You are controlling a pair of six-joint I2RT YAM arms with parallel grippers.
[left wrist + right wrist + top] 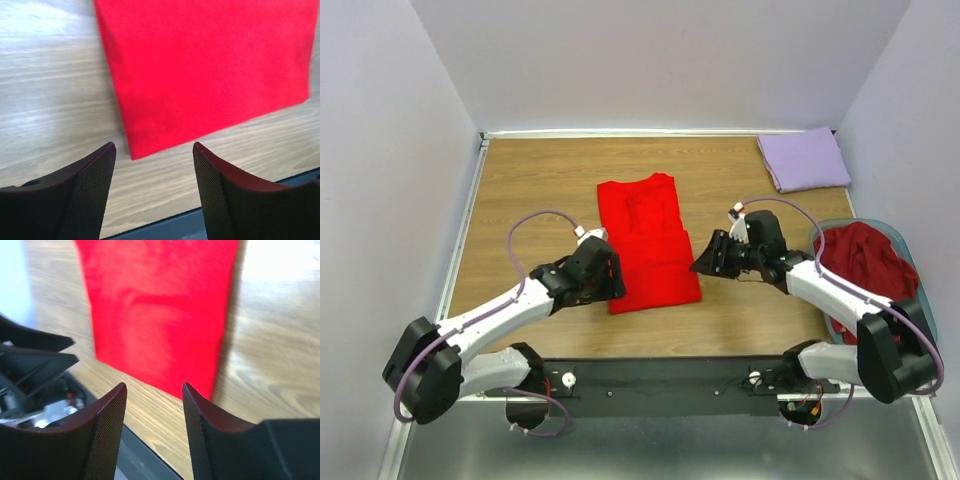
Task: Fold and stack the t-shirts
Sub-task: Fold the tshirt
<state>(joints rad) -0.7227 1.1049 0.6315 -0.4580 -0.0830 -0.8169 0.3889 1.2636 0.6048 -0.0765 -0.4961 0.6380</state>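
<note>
The bright red t-shirt (pixel 648 245) lies flat near the middle of the wooden table (pixel 540 190), folded to a narrow long shape, with its short edge toward the arms. An edge of cloth crosses it at about the middle. The left gripper (pixel 617 283) is low at the left side of this shirt, near its near-left corner. In the left wrist view its two dark fingers (pixel 95 190) stand apart with only bare wood between them, and the corner of the red cloth is just beyond the tips, so this gripper is released and grasps nothing. The right gripper (pixel 699 264) is at the right side of the same shirt, just beside its edge. In the right wrist view its fingers (pixel 107 435) are also separated, with nothing between them, and the red cloth is in front of them, not touching. The pale lavender t-shirt (pixel 805 158) lies folded at the far right corner of the table, well apart from the red one. The darker maroon t-shirts (pixel 860 262) are crumpled in a heap inside the teal-blue basket (pixel 912 250) at the right edge, beside the right arm.
</note>
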